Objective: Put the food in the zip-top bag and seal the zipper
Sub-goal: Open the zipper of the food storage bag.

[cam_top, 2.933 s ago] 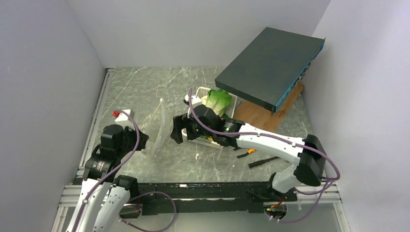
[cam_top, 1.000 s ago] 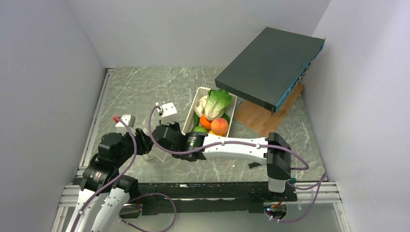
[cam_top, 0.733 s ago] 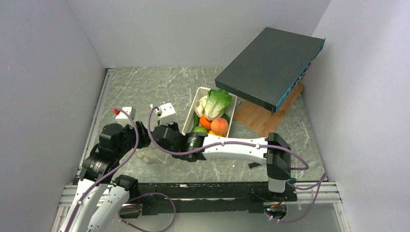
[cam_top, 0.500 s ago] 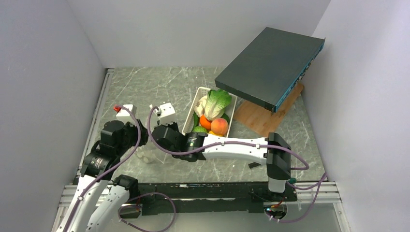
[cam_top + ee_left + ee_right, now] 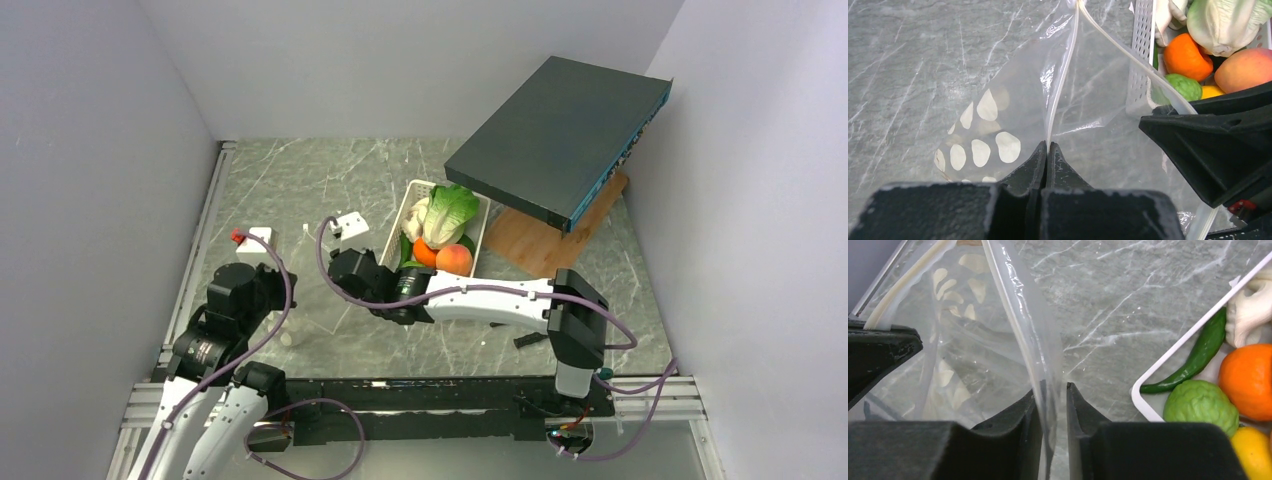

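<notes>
I have the left tool [image 5: 1047, 148] clamped and the right tool [image 5: 1052, 390] slightly open on the bag [image 5: 1013, 95], its mouth spread, food [image 5: 1186, 56] in the basket [image 5: 1144, 45].

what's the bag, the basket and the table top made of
The clear floppy dotted bag: thin glossy plastic film, judging by wrinkles and glints. The white slotted basket: rigid moulded plastic, seemingly matte. The grey veined table top: marble-look, possibly laminate.

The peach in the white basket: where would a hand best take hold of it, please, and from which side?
Likely across the peach at its widest, from straight above: its top is uncovered, while the orange and basket wall hem its sides.
</notes>
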`<move>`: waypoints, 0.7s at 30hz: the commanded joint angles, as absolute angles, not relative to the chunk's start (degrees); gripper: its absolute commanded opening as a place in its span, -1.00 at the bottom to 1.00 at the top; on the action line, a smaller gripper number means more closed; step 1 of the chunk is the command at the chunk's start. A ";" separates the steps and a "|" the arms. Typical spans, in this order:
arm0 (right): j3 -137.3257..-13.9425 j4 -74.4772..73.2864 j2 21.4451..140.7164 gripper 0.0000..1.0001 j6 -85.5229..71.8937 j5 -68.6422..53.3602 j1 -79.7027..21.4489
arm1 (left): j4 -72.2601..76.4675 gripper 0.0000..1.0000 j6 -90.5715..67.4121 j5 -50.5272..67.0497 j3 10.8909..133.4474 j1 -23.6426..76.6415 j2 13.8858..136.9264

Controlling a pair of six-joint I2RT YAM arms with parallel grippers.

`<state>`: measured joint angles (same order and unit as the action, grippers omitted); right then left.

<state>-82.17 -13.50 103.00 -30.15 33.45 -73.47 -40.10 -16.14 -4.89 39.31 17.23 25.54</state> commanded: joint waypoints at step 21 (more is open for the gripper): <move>-73.42 -21.02 78.96 0.70 -19.45 43.43 -73.51 | -38.30 -1.00 -16.70 -10.09 38.50 18.72 24.01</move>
